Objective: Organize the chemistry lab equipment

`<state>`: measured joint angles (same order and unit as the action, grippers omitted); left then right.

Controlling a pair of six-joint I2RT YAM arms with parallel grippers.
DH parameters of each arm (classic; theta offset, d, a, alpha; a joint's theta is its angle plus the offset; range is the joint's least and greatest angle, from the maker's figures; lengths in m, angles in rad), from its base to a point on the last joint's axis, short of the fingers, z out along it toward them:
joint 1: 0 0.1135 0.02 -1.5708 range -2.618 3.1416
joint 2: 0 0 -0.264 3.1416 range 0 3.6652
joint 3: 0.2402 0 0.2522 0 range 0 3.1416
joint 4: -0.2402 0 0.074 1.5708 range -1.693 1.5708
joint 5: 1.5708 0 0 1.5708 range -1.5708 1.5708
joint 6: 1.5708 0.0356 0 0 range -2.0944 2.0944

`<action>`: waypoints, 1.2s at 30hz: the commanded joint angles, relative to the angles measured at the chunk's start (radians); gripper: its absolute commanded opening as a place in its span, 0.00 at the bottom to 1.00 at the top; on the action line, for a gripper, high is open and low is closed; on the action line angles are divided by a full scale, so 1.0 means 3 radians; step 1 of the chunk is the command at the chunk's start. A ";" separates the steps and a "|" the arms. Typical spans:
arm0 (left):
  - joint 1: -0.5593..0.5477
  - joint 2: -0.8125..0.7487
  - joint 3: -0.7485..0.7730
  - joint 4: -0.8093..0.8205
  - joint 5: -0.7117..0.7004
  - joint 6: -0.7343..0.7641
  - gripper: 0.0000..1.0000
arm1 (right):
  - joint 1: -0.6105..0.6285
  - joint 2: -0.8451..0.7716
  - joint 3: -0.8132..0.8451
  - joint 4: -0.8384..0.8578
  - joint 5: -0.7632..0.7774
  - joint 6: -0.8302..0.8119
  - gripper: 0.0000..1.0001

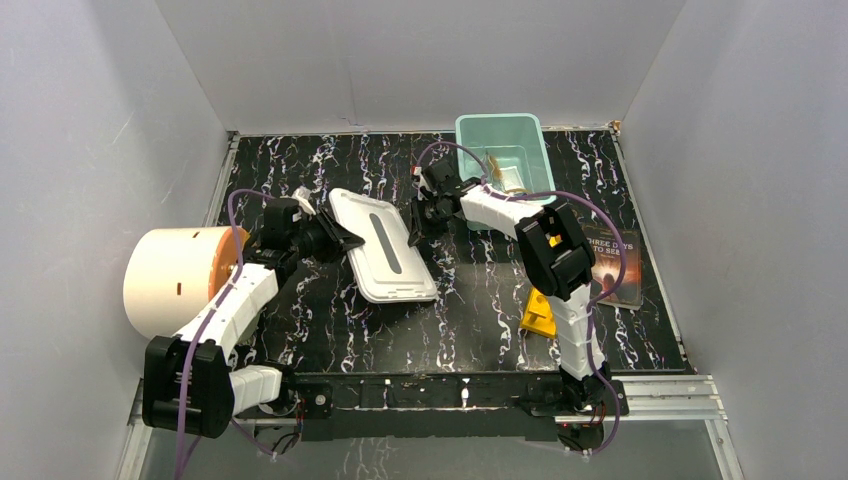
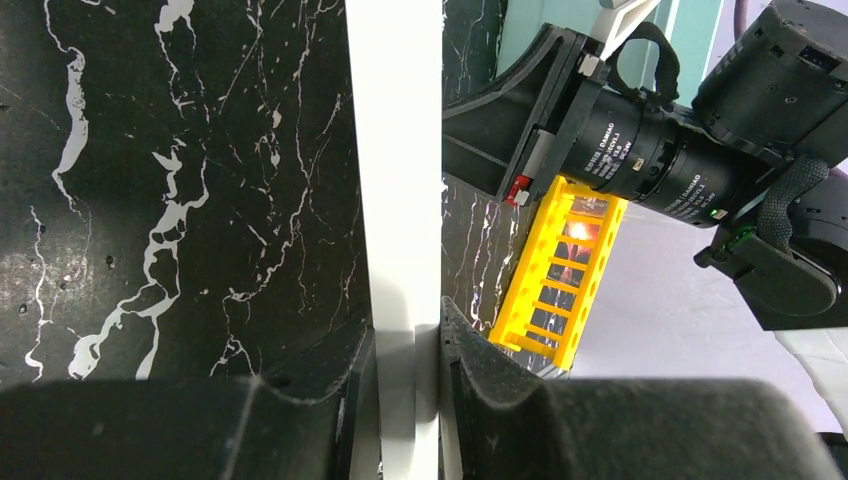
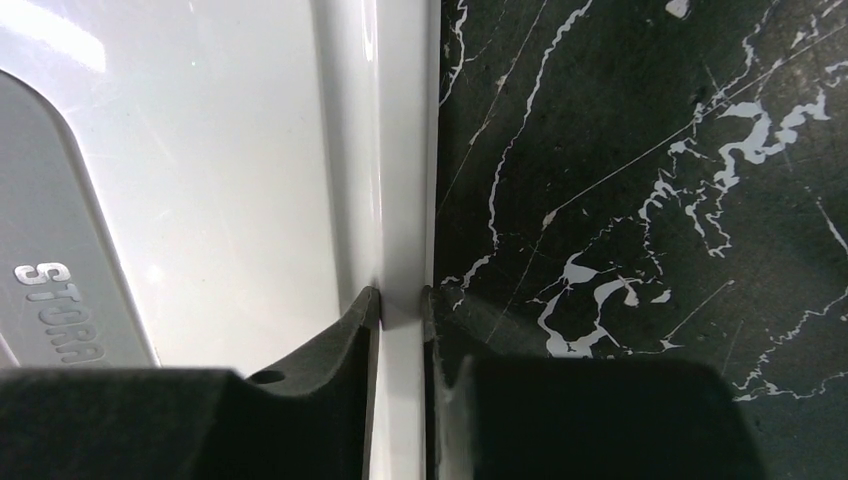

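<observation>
Teal bin (image 1: 470,128) at far edge of table, open. Holds lab items (image 1: 508,172): tan and pale pieces toward its right side, too small to tell apart. White lid (image 1: 385,245) off bin, mid-table, left of it, between both arms. Left gripper (image 2: 405,340) clamped on lid's left side, one finger on each face of rim. Right gripper (image 3: 400,300) opening around rim on lid's right side. Yellow rack (image 1: 540,312) beside right arm. Book (image 1: 612,262) at right. Cream cylinder (image 1: 175,280) at left.
</observation>
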<state>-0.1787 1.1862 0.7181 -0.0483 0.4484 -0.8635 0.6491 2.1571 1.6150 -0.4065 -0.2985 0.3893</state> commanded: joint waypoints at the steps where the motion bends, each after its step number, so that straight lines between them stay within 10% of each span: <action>1: -0.0012 -0.0048 0.0244 -0.0085 0.0039 0.0154 0.00 | -0.0033 -0.0213 0.0129 -0.0078 0.0102 -0.0090 0.32; 11: -0.0008 -0.0019 0.1036 -0.0230 0.0081 0.0230 0.00 | -0.0523 -0.0835 0.0486 -0.0042 -0.0451 0.0150 0.69; 26: -0.0041 0.0287 0.1696 0.0718 0.0812 -0.0418 0.00 | -0.1038 -0.1577 0.0145 0.0512 -0.0907 0.0761 0.79; 36: -0.0218 0.0874 0.1907 0.1284 0.0456 -0.0914 0.00 | -0.1339 -0.1656 0.0074 0.0340 -0.0717 0.0809 0.80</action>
<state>-0.2337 1.3945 1.2427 0.1955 0.6174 -1.0332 0.2947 1.7134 1.6207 -0.3050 -0.5415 0.6262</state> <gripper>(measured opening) 0.191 0.805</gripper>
